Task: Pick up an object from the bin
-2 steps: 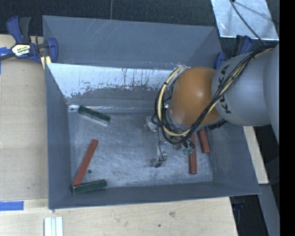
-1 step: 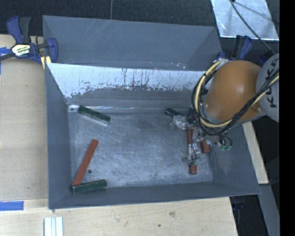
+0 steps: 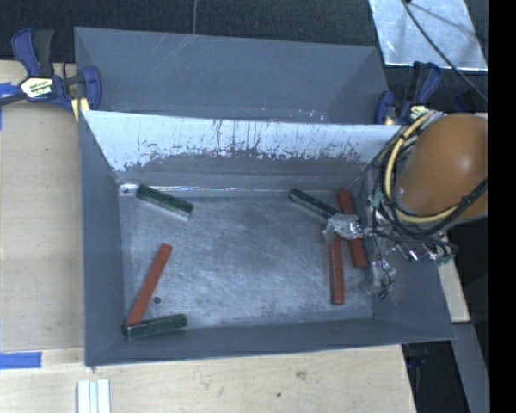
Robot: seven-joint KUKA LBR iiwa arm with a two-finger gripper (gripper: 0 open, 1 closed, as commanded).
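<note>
Sticks lie scattered on the floor of the grey bin (image 3: pixel 241 256). At the left, a dark green stick (image 3: pixel 163 200) rests by the back wall. Below it a slanted red-brown stick (image 3: pixel 149 284) meets a second green stick (image 3: pixel 156 325) at the front edge. Further right, a slim green stick (image 3: pixel 312 202), a long red-brown stick (image 3: pixel 337 274) and a shorter red stick (image 3: pixel 354 235) cluster partly under the gripper (image 3: pixel 377 263), which is low by the right wall under the arm's orange cover (image 3: pixel 443 166). Whether the gripper is open or closed cannot be told.

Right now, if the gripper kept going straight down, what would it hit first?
Probably the two red-brown sticks by the right wall: the gripper's left finger hangs over them, though depth is unclear.
</note>
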